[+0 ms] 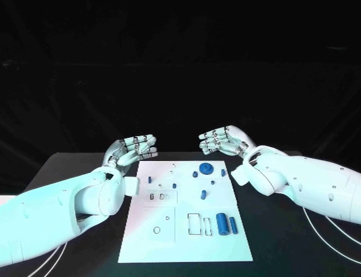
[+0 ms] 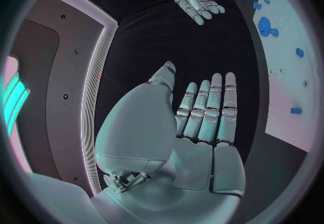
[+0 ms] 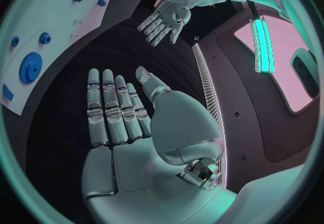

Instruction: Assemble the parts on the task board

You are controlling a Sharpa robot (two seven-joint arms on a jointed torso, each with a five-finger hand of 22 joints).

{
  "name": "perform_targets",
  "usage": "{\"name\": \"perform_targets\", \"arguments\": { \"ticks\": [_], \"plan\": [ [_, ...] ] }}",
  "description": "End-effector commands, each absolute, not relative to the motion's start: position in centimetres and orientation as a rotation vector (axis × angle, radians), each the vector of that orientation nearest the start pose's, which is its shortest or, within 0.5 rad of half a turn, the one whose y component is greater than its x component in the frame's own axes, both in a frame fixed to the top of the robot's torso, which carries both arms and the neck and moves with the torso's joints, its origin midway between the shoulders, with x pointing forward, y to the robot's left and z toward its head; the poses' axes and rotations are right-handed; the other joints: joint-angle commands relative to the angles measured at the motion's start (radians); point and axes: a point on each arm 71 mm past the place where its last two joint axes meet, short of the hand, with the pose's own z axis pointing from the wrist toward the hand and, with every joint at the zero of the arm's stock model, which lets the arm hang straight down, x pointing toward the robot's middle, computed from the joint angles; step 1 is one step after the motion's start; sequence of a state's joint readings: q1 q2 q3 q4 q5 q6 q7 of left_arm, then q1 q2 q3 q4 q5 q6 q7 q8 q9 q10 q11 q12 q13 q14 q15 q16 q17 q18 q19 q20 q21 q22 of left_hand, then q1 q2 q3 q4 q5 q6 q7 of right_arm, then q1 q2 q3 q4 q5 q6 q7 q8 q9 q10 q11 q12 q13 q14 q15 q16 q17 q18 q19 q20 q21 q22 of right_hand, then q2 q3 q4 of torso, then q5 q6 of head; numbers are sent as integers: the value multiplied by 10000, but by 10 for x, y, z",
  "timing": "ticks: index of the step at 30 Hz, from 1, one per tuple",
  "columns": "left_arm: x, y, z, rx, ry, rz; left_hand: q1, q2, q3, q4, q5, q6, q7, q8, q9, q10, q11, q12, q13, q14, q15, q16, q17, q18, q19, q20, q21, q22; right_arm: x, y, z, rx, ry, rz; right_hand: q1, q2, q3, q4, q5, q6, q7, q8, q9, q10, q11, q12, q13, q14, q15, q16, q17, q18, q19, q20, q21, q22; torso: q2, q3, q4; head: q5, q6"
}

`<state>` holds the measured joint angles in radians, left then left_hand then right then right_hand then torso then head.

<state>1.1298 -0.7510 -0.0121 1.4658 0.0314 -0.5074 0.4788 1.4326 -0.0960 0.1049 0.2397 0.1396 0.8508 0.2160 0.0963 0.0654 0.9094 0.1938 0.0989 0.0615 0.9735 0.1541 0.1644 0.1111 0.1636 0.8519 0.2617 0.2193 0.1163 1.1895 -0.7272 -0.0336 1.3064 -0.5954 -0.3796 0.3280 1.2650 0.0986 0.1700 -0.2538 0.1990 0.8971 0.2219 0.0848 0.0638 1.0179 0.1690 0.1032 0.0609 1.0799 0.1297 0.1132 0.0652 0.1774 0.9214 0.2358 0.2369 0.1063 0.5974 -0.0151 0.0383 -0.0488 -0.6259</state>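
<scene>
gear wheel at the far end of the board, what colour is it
Blue. The gear wheel shows best in the right wrist view, on the white task board.

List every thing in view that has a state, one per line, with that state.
left hand: open, holds nothing, raised beyond the board's far left corner.
right hand: open, holds nothing, raised beyond the board's far right corner.
task board: flat on the table, untouched.
blue gear: on the board's far end.
blue cylinder: lying loose on the board.
</scene>
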Motion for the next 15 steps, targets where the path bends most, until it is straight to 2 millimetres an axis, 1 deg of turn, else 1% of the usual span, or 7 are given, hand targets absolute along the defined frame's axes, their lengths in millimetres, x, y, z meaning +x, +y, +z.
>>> {"name": "perform_targets", "arguments": {
  "ticks": [1,5,10,11,12,13,15],
  "plan": [
    [490,188,-197,-11666,12851,-14936,-9,250,-16,-326,-56,499,162,2,5,525,-65,-14,20,606,-108,55,106,198,685,-93,147,13,524,-206,-183,3714,15084,11131,79,-170,294,-258,-80,493,-89,-138,27,526,-115,-204,22,764,-237,82,75,61,884,-308,599,219,249,-39,77,-48,75],
    [485,186,-192,-11646,12918,-15165,-43,310,-51,-468,-56,592,137,-63,3,635,-99,-80,22,852,-168,54,200,201,894,-150,147,-10,527,-205,-177,2488,15413,10149,134,-341,415,-318,-80,745,-197,-141,36,917,-267,-248,35,1507,-488,264,212,42,1381,-597,1193,516,425,-67,139,-104,129],
    [477,182,-186,-11613,13049,-15514,-100,395,-97,-651,-57,733,88,-142,6,815,-169,-151,29,1285,-284,97,415,202,1289,-269,231,1,529,-201,-175,340,16034,8279,295,-633,431,-324,-78,1133,-397,-95,54,1486,-544,-255,49,2838,-923,786,593,51,2144,-1038,2401,1193,634,-102,237,-224,202],
    [476,182,-185,-11608,13081,-15574,-107,405,-103,-674,-59,755,79,-149,7,844,-178,-155,31,1339,-301,103,448,203,1350,-288,251,8,529,-201,-174,3,16094,7972,282,-658,426,-313,-83,1168,-421,-96,54,1542,-574,-261,48,2999,-967,861,652,51,2216,-1082,2550,1280,669,-108,256,-244,211],
    [473,180,-183,-11601,13138,-15680,-123,425,-112,-711,-58,796,65,-160,8,899,-199,-162,34,1420,-328,106,507,203,1469,-320,298,25,529,-199,-174,-544,16189,7451,250,-704,423,-294,-99,1249,-480,-95,55,1674,-653,-269,51,3370,-1066,1046,793,54,2386,-1175,2879,1472,725,-118,283,-271,219],
    [471,179,-183,-11598,13163,-15726,-129,434,-117,-727,-58,813,59,-165,9,922,-206,-166,36,1449,-339,104,532,202,1512,-333,315,31,529,-199,-174,-762,16227,7236,226,-719,427,-282,-100,1290,-511,-96,55,1749,-698,-270,54,3596,-1123,1169,885,57,2485,-1224,3062,1578,746,-119,289,-277,224],
    [466,177,-180,-11577,13257,-15907,-135,443,-122,-751,-59,834,56,-171,9,948,-214,-172,37,1478,-350,98,563,200,1558,-347,331,37,529,-197,-173,-1466,16330,6502,134,-787,445,-260,-88,1342,-565,-128,44,1838,-748,-327,45,3932,-1212,1372,1087,42,2597,-1313,3451,1816,844,-132,331,-317,285]
  ]
}}
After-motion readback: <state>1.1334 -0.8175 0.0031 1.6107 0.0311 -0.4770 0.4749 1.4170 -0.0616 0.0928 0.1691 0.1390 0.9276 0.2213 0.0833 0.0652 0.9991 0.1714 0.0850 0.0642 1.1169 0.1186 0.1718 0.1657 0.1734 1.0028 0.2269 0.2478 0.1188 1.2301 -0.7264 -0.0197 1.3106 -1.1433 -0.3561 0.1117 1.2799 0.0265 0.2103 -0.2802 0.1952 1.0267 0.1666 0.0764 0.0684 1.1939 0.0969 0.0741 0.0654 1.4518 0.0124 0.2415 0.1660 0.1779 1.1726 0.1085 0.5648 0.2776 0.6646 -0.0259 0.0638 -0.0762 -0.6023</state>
